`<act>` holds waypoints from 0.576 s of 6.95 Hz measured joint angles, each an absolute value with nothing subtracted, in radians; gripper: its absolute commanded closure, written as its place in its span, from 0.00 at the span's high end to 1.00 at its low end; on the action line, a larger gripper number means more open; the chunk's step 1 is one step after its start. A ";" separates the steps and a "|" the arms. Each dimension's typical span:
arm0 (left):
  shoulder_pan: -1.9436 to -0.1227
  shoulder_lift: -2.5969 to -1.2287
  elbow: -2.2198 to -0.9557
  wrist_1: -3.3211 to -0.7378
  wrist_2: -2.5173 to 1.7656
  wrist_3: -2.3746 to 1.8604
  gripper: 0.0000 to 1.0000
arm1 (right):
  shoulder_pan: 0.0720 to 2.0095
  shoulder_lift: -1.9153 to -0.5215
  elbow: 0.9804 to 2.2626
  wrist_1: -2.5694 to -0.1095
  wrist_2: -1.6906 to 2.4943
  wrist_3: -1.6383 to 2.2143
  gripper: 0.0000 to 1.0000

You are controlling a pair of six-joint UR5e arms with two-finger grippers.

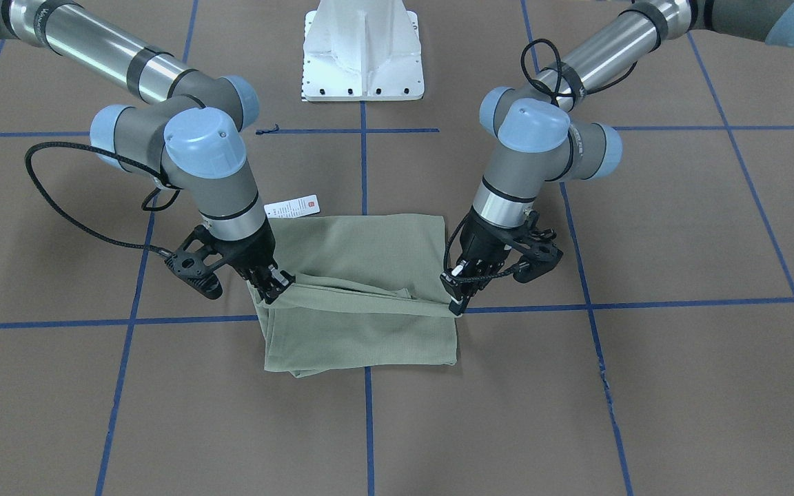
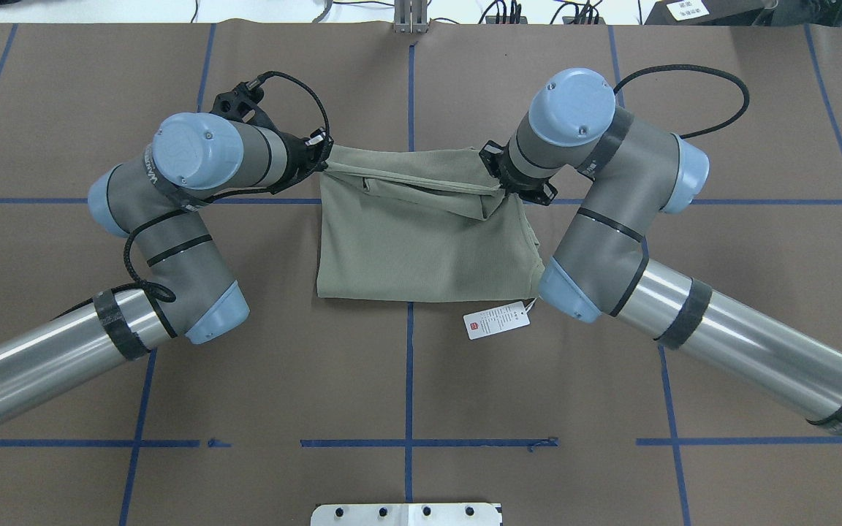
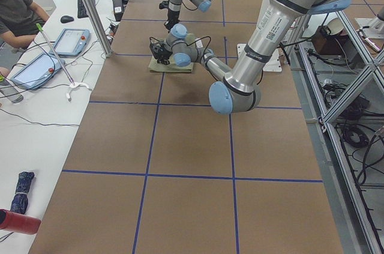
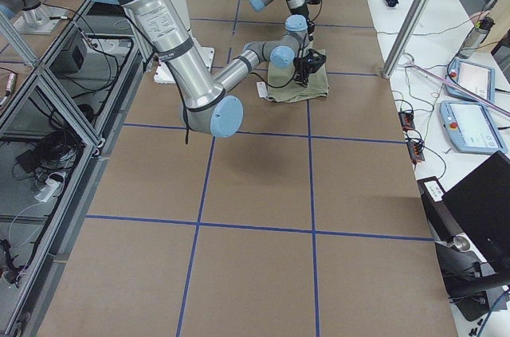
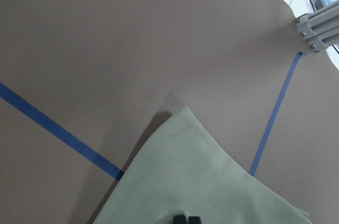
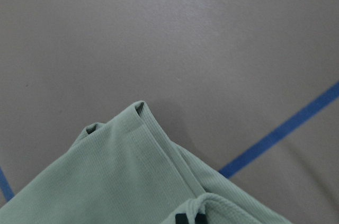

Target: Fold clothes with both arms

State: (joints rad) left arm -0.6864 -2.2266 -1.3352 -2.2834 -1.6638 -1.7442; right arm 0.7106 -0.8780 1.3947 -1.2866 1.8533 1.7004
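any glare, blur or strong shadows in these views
Overhead exterior: glare streaks on the silver tubes of the left arm and right arm, shirt sharp. Left wrist-mounted: knit crisp, soft shadow on the table along the shirt's edge, top-right corner washed out. Exterior left and right: shirt too small for detail.

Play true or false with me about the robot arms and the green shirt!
1. The left gripper and the right gripper each pinch the sage-green shirt. True.
2. The shirt lies spread out with both sleeves showing. False: it is folded into a compact rectangle, with no sleeves sticking out.
3. The white hang tag lies on the brown table beside the shirt. True.
4. The left gripper holds the hang tag. False: the tag lies loose on the table, and neither gripper touches it.
5. The tape lines on the table are red. False: they are blue.
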 measured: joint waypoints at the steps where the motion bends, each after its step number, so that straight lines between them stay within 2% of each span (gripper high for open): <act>1: -0.706 -2.258 -1.244 -2.341 -1.662 -1.675 1.00 | 0.731 -0.836 1.284 -1.228 1.864 1.579 1.00; 2: -0.722 -2.279 -1.199 -2.370 -1.660 -1.629 1.00 | 0.764 -0.812 1.210 -1.177 1.876 1.442 1.00; 4: -0.757 -2.290 -1.189 -2.382 -1.667 -1.582 1.00 | 0.870 -0.806 1.162 -1.152 1.986 1.255 1.00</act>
State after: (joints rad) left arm -0.7571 -2.2897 -1.1894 -2.3817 -1.6666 -1.5824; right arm 0.8695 -0.8063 1.1619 -1.1517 1.9863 1.2553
